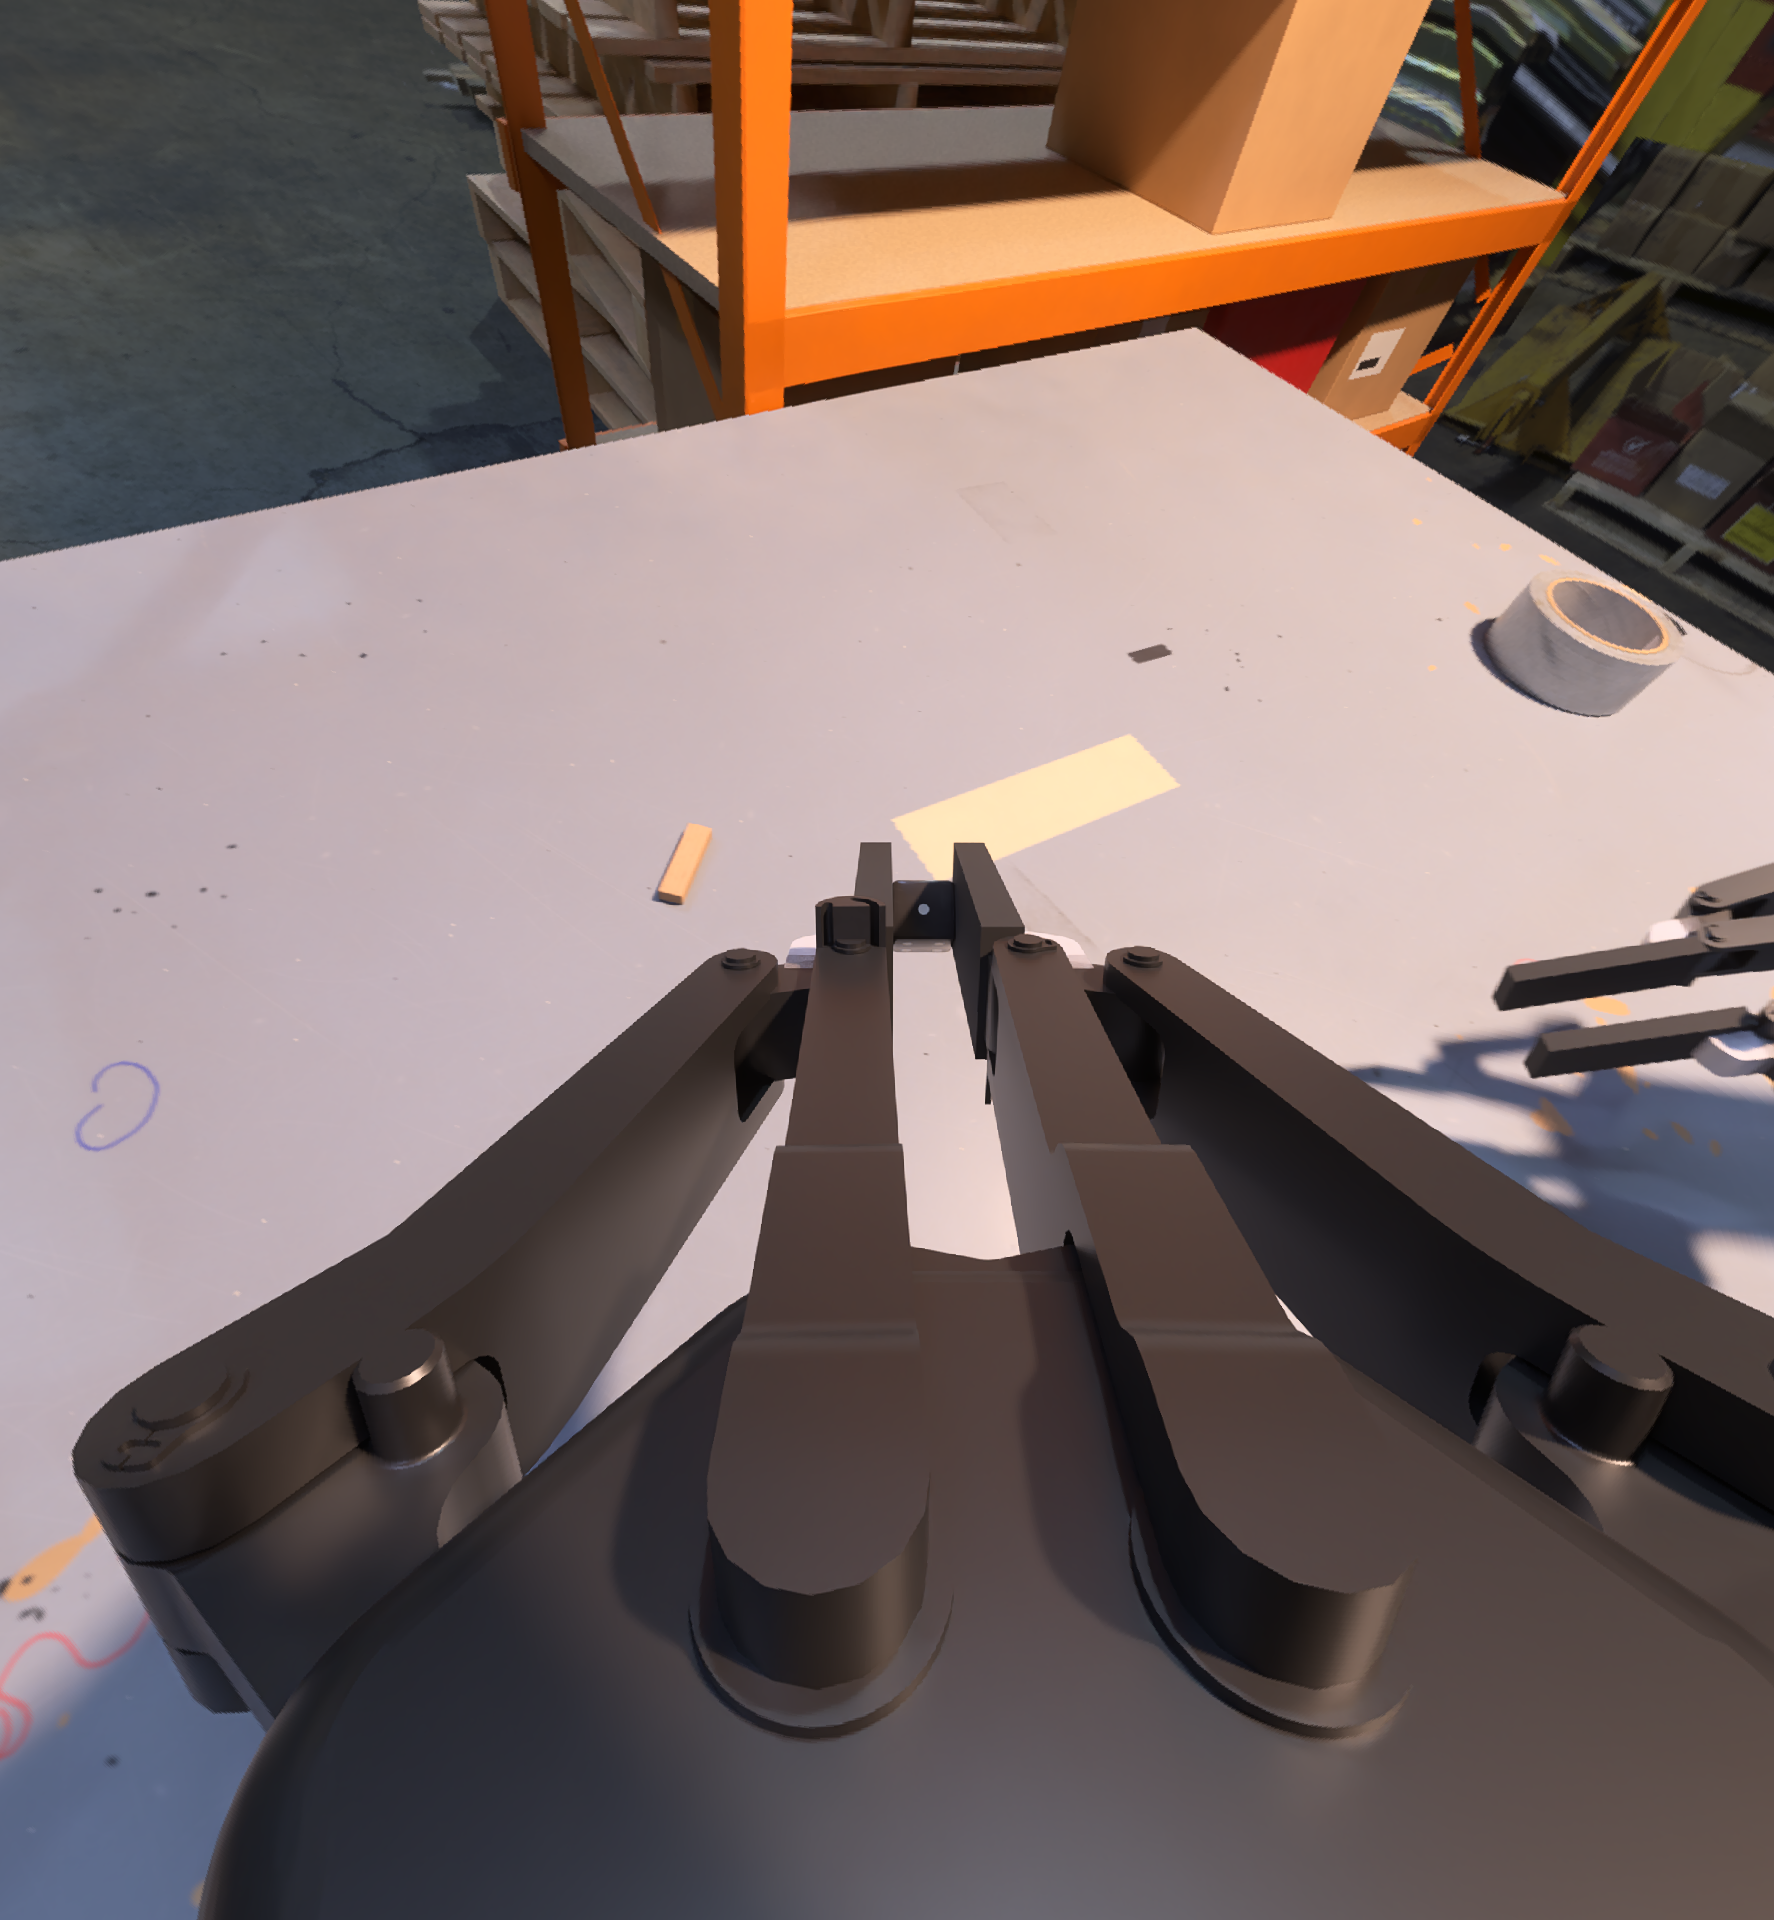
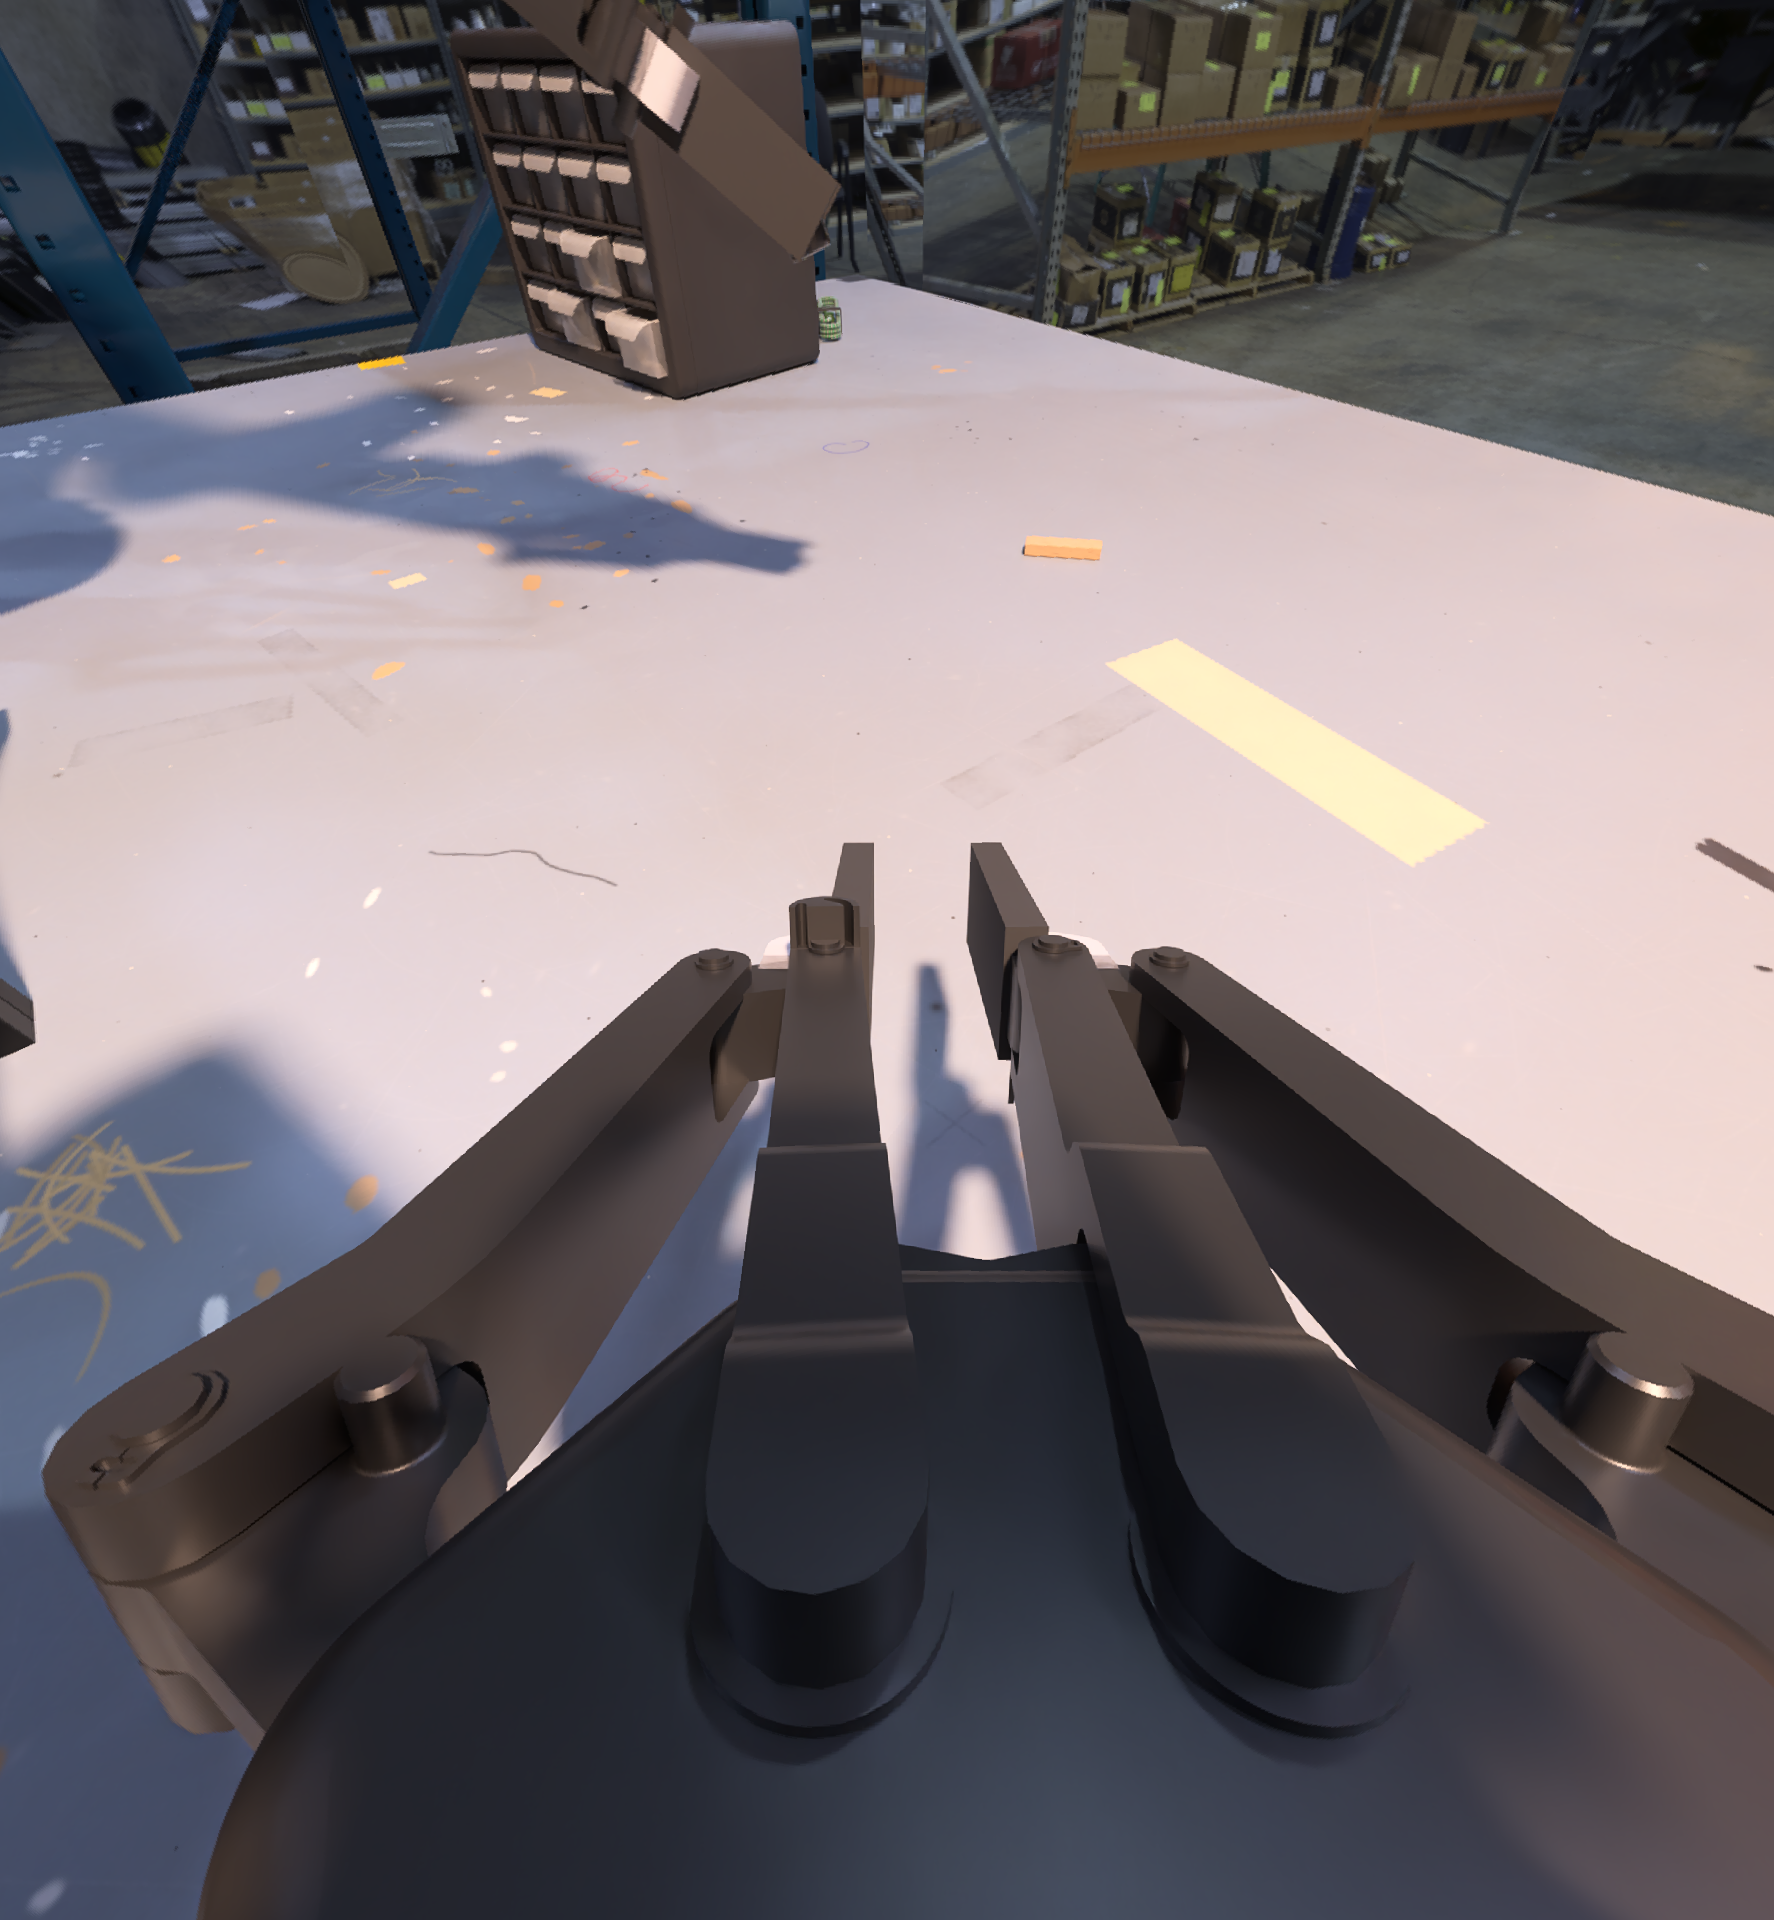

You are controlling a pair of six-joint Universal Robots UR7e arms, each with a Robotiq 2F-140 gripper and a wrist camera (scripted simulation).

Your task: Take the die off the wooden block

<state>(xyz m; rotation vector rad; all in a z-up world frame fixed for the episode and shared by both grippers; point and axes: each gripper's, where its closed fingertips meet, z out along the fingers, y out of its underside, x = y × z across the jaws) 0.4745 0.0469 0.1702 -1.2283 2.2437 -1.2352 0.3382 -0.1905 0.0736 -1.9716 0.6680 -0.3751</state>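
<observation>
My left gripper (image 1: 922, 883) is shut on a small black die (image 1: 922, 914) with a white pip, held between its fingertips over the grey table (image 1: 447, 727). The wooden block (image 1: 683, 863), a short light-orange bar, lies flat on the table to the left of the die, apart from it and with nothing on it. The block also shows in the right wrist view (image 2: 1063, 548), far ahead. My right gripper (image 2: 921, 873) has its fingers a little apart with nothing between them; it also shows at the right edge of the left wrist view (image 1: 1589, 1013).
A pale yellow tape strip (image 1: 1039, 795) lies on the table just beyond the die, seen too in the right wrist view (image 2: 1288, 748). A tape roll (image 1: 1579, 644) stands far right. A brown drawer cabinet (image 2: 675, 208) stands at the far edge. An orange shelf rack (image 1: 966, 312) is behind the table.
</observation>
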